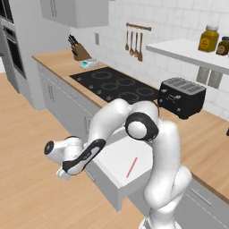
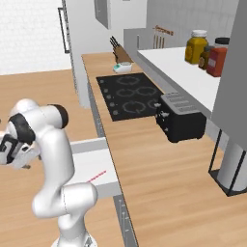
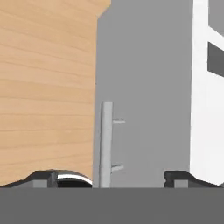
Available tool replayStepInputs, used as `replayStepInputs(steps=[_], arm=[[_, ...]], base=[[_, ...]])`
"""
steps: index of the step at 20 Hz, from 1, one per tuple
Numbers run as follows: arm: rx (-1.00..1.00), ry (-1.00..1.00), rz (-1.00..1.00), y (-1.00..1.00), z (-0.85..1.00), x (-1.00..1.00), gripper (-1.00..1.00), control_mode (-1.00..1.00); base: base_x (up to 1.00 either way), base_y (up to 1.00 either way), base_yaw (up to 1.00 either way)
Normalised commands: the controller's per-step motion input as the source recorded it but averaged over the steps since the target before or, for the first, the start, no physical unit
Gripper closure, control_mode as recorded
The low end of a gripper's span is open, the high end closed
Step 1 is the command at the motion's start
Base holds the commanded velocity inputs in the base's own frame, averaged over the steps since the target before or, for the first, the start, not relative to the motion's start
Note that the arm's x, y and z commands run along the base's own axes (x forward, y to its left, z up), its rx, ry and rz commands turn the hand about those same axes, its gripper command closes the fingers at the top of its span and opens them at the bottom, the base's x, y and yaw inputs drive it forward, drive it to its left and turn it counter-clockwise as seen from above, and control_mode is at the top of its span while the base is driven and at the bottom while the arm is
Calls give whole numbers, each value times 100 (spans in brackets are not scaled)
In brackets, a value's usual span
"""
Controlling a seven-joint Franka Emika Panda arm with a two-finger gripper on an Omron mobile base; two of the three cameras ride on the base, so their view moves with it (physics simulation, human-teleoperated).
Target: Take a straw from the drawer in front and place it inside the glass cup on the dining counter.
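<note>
The drawer (image 1: 117, 157) stands pulled out from under the wall-side counter, its pale inside bare except for the straw (image 1: 131, 167), a thin red line lying near its right end. From the other side the straw (image 2: 96, 177) lies in the open drawer (image 2: 91, 161) beside my arm. My gripper (image 1: 63, 172) hangs low at the drawer's front, left of the straw. In the hand view my gripper (image 3: 113, 179) is open, and the slim bar handle (image 3: 106, 144) stands free between the wide-apart fingertips. The glass cup and the dining counter are out of view.
On the wood counter sit a black cooktop (image 1: 114, 85), a black toaster (image 1: 181, 96), a knife block (image 1: 80, 51) and a small kitchen scale. A white shelf (image 1: 188, 51) carries jars. Open wood floor (image 1: 27, 188) lies to the left of the drawer.
</note>
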Motion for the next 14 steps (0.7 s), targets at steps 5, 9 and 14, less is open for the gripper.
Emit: replayStepInputs(steps=[5, 9, 14], arm=[[37, 3, 0, -75, 100, -18, -100, -100], [26, 15, -3, -85, 86, 12, -100, -100], [11, 27, -3, -73, 13, 44, -100, -100]], base=[[0, 0, 0], [0, 0, 0], [0, 0, 0]])
